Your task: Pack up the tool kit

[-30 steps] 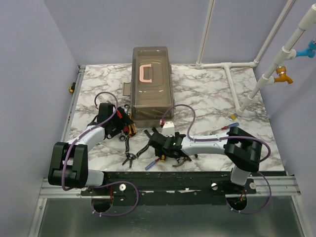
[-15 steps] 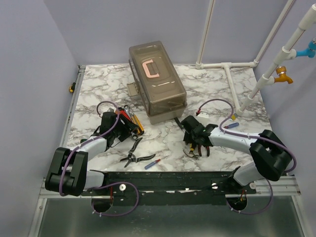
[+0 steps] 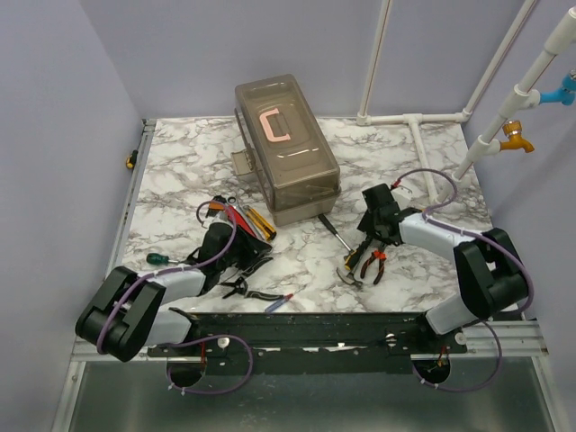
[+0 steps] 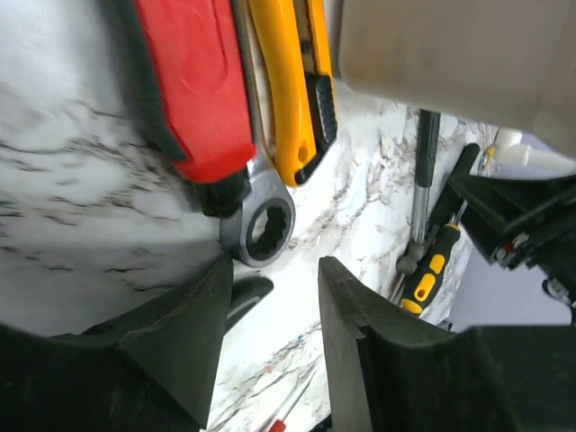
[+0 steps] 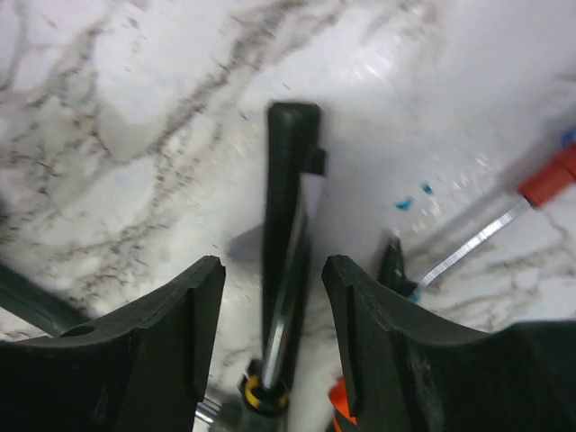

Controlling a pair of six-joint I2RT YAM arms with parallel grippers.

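The beige-grey toolbox [image 3: 286,153] stands shut at the back centre, its pink handle [image 3: 273,126] on the smoky lid. My left gripper [image 3: 247,256] is open and empty, low over the table beside a red cutter [image 4: 193,90], a yellow knife [image 4: 292,81] and a ring wrench [image 4: 264,229]. Black pliers [image 3: 247,290] lie just in front of it. My right gripper [image 3: 367,254] is open, its fingers either side of a black-handled tool with a yellow ring [image 5: 286,261], not closed on it. Orange-handled pliers and a hammer [image 3: 358,267] lie under it.
A green-handled screwdriver [image 3: 162,259] lies at the left. A small red-and-blue screwdriver [image 3: 279,301] lies near the front edge. The hammer's black handle [image 3: 331,227] lies by the toolbox's near corner. White pipes [image 3: 423,144] run along the back right.
The toolbox was turned earlier and now stays put. My left gripper has drawn back toward the front, beside the tool pile. My right gripper has shifted right over the pliers and hammer.
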